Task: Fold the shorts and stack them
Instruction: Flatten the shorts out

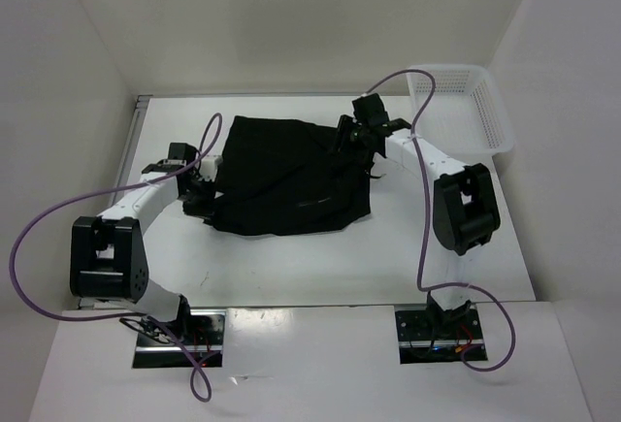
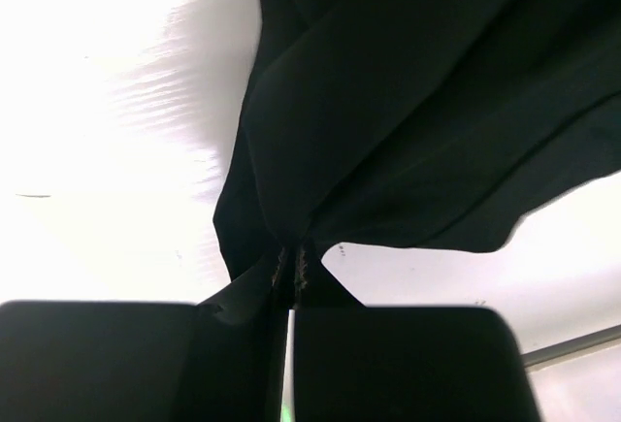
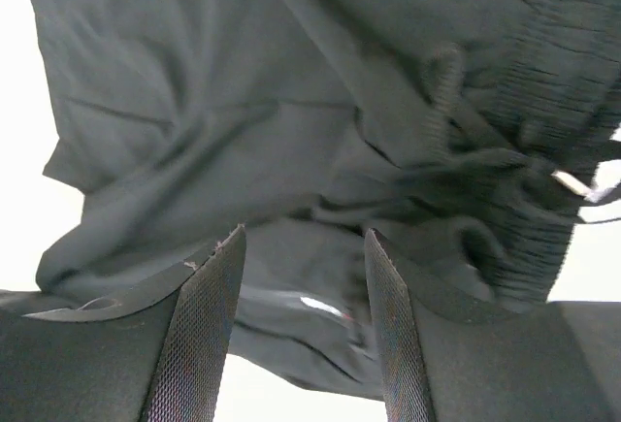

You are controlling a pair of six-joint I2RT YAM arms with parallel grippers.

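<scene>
The black shorts [image 1: 286, 175] lie crumpled in the middle of the white table. My left gripper [image 1: 199, 192] is at their left edge, shut on a pinch of the fabric; in the left wrist view the cloth [image 2: 408, 102] fans out from the closed fingertips [image 2: 294, 269]. My right gripper [image 1: 351, 141] hovers over the shorts' right upper part, jaws open. In the right wrist view the elastic waistband and drawstring [image 3: 524, 150] lie ahead of the open fingers [image 3: 209, 325], with fabric between them but not clamped.
A white plastic basket [image 1: 466, 107] stands at the back right of the table [image 1: 291, 267]. White walls enclose the table on the left, back and right. Purple cables loop off both arms.
</scene>
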